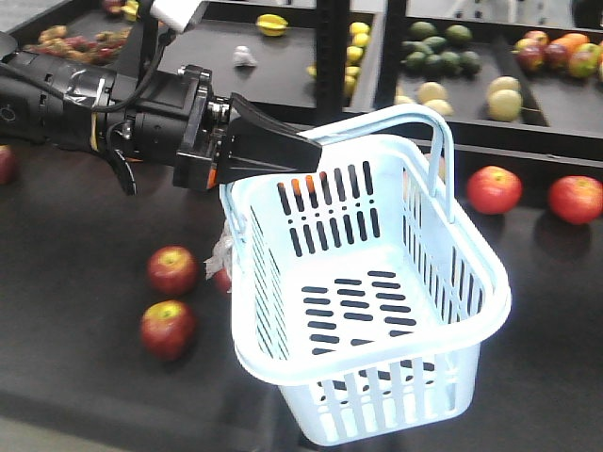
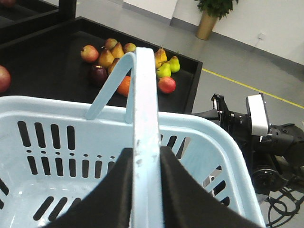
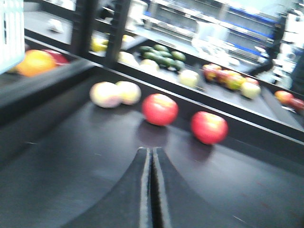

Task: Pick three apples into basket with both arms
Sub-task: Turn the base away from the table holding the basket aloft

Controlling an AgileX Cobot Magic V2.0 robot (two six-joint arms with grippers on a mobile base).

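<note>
The pale blue basket (image 1: 377, 311) hangs tilted above the dark table, and nothing lies in it. My left gripper (image 1: 306, 151) is shut on its hoop handle (image 2: 145, 109), which runs between the black fingers (image 2: 178, 190). Two red apples (image 1: 171, 270) (image 1: 168, 329) lie on the table left of the basket, and a third red one (image 1: 222, 279) peeks out behind its corner. Two more red apples (image 1: 494, 189) (image 1: 576, 199) rest at the right, also in the blurred right wrist view (image 3: 160, 109) (image 3: 209, 127). My right gripper (image 3: 151, 151) is shut on nothing, low over the table, short of them.
Raised black trays behind the table hold other fruit: yellow apples (image 1: 504, 97), green avocados (image 1: 438, 52), a star fruit (image 1: 271, 24). Two pale fruits (image 3: 115, 93) lie left of the right-hand apples. A tray of pears (image 2: 164, 64) shows past the basket handle.
</note>
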